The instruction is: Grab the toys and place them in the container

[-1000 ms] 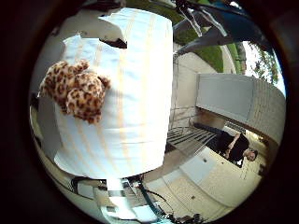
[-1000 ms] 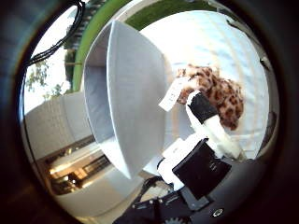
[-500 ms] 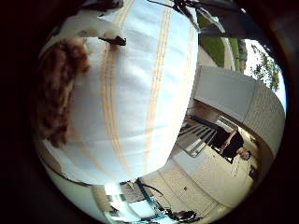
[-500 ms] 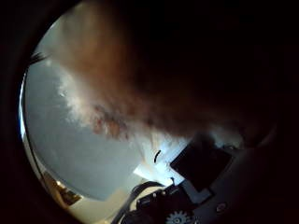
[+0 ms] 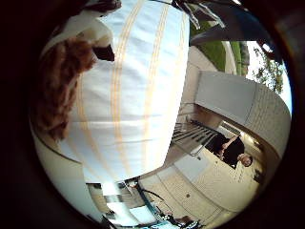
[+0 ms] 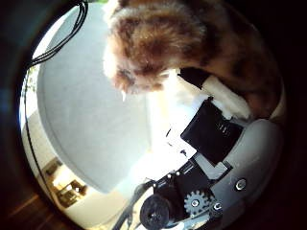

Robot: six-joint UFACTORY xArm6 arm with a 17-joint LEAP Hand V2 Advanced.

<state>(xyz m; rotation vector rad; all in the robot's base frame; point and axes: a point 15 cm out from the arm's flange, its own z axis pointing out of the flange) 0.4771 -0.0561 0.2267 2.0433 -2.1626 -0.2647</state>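
A spotted leopard plush toy (image 6: 173, 43) fills much of the right thumb side palm view, close against the palm. My hand (image 6: 216, 129) shows there as white and black parts, and its fingers (image 6: 228, 96) curl against the toy's underside. The pale grey container (image 6: 86, 144) spreads wide beside the toy. In the right little finger side palm view the toy (image 5: 57, 86) sits at the picture's edge over a white cloth with yellow stripes (image 5: 143, 86), and a white and dark fingertip (image 5: 97, 43) shows beside it.
The striped cloth covers a table. Past the table's edge lie a paved yard, steps with a railing (image 5: 195, 138), a pale wall (image 5: 238, 100) and grass (image 5: 217, 52).
One second ago the toy lay on the cloth away from the palm beside the container. Now my fingers are around it and it sits close to the palm. The cloth looks slightly farther off than half a second ago.
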